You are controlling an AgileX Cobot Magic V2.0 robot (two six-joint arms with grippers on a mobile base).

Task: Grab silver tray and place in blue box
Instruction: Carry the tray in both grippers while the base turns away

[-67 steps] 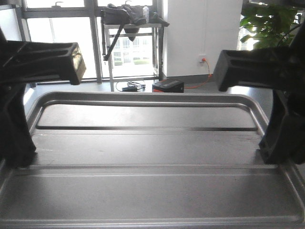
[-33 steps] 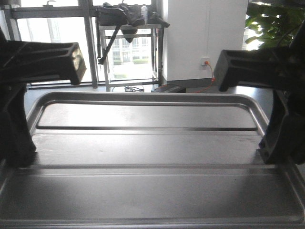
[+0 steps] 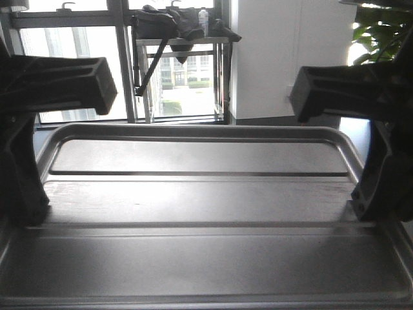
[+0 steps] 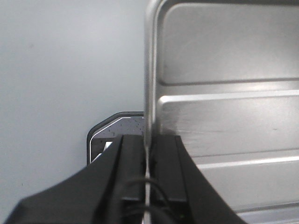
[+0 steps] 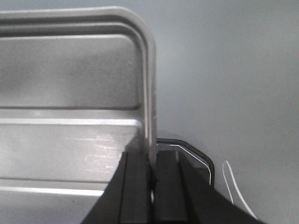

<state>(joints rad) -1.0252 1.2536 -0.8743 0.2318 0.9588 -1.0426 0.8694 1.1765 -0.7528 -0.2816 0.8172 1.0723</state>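
Observation:
The silver tray (image 3: 200,200) fills the front view, held level between both arms, its two long ridges running across. My left gripper (image 4: 148,140) is shut on the tray's left rim (image 4: 148,70), one finger outside and one inside. My right gripper (image 5: 152,156) is shut on the right rim (image 5: 148,93) in the same way. In the front view the black gripper bodies stand at the tray's left side (image 3: 22,194) and right side (image 3: 381,194). The blue box is out of view.
Beyond the tray are tall windows, a metal rack (image 3: 184,45) with dark bags on top, a white pillar (image 3: 277,58) and a plant (image 3: 384,32). Below the tray lie grey floor, a dark rounded-corner base (image 4: 112,126) and a white cable (image 5: 233,186).
The background has slid to the right and come closer; the black box on the floor no longer shows above the tray's far rim. Tray and grippers keep their place in view.

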